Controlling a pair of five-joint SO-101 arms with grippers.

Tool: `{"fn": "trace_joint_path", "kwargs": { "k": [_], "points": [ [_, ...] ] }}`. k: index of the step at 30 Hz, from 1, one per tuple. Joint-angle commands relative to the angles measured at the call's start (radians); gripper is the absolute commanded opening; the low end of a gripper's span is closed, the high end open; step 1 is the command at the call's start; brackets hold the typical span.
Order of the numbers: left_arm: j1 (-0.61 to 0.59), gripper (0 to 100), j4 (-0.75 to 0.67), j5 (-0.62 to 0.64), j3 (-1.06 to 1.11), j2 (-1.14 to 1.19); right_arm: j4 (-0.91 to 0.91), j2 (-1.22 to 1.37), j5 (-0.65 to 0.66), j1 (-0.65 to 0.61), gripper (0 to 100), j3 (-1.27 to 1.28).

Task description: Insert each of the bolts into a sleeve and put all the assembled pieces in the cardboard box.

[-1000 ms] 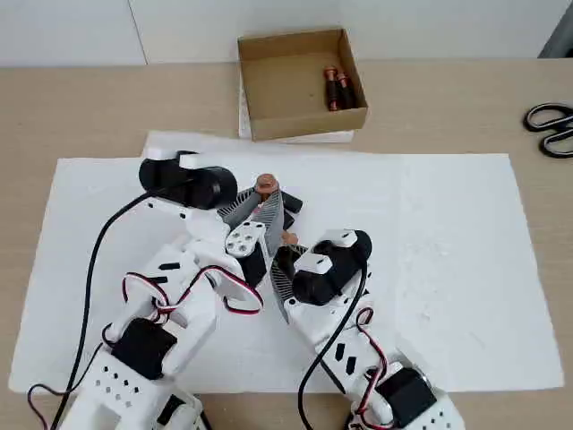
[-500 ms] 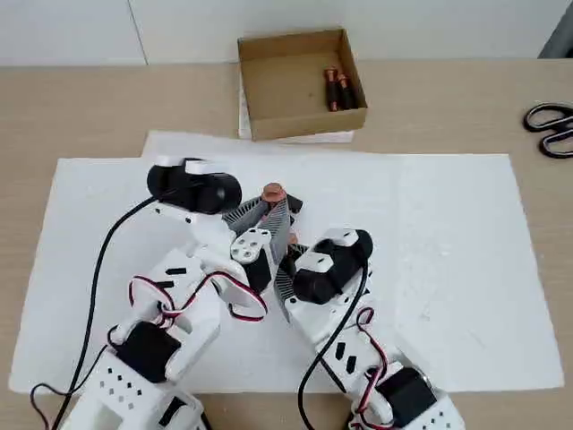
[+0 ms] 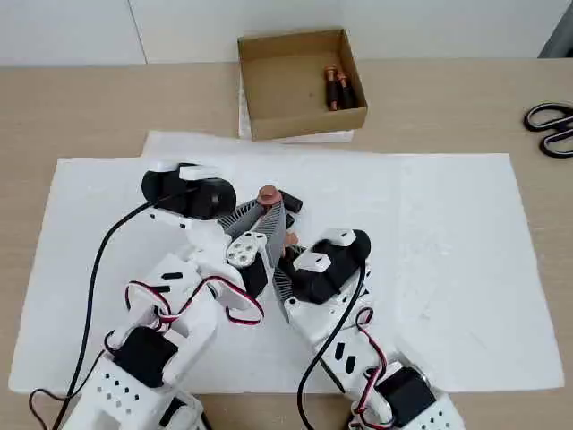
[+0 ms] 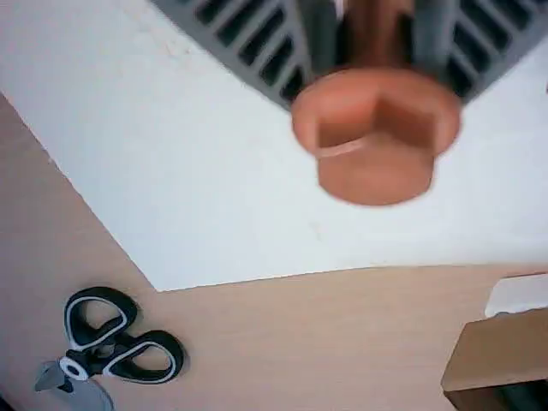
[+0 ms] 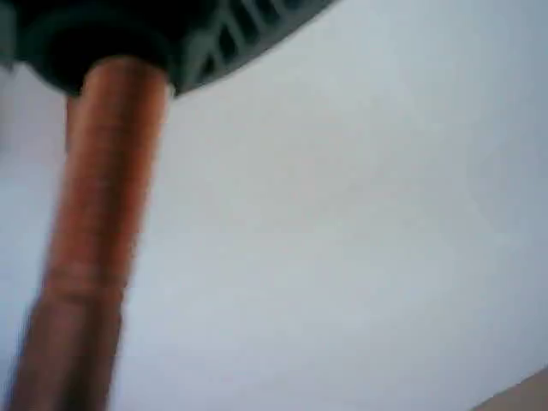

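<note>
My left gripper (image 3: 268, 213) is shut on a copper bolt (image 3: 269, 194), whose hexagonal head (image 4: 377, 133) juts out past the grey fingers (image 4: 248, 34). The bolt's shaft (image 5: 98, 240) runs into a black sleeve (image 5: 86, 38) gripped by my right gripper (image 3: 285, 253), which is shut on it. Both grippers meet over the white paper (image 3: 430, 233) near the table's middle. The cardboard box (image 3: 277, 90) stands at the back, with two assembled pieces (image 3: 336, 88) lying against its right wall.
Black-handled scissors (image 3: 551, 125) lie at the table's far right edge, also seen as scissors (image 4: 111, 347) on bare wood. A corner of the box (image 4: 501, 360) is visible beyond the paper. The right half of the paper is bare.
The left arm swung a little right, then back left, and the bolt head has drifted slightly nearer the right gripper. The right arm has barely moved.
</note>
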Motion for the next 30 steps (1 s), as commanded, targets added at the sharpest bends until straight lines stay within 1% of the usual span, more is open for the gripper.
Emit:
{"fn": "trace_joint_path", "kwargs": {
  "k": [1, 6, 9, 26, 30],
  "points": [
    [0.003, 1, -0.003, 0.005, -0.005, -0.014, -0.005, -0.012, 0.003, 0.016, 0.4, -0.011],
    [0.003, 1, -0.026, 0.040, -0.005, -0.012, -0.030, -0.013, 0.003, 0.016, 0.4, 0.009],
    [0.003, 1, -0.025, 0.038, -0.002, -0.012, -0.061, -0.013, 0.003, 0.016, 0.4, 0.031],
    [0.003, 1, -0.025, 0.038, 0.001, -0.006, -0.061, -0.013, 0.003, 0.015, 0.4, 0.023],
    [0.000, 1, -0.055, 0.037, 0.016, -0.006, -0.061, -0.015, 0.003, 0.013, 0.4, 0.023]
  ]
}}
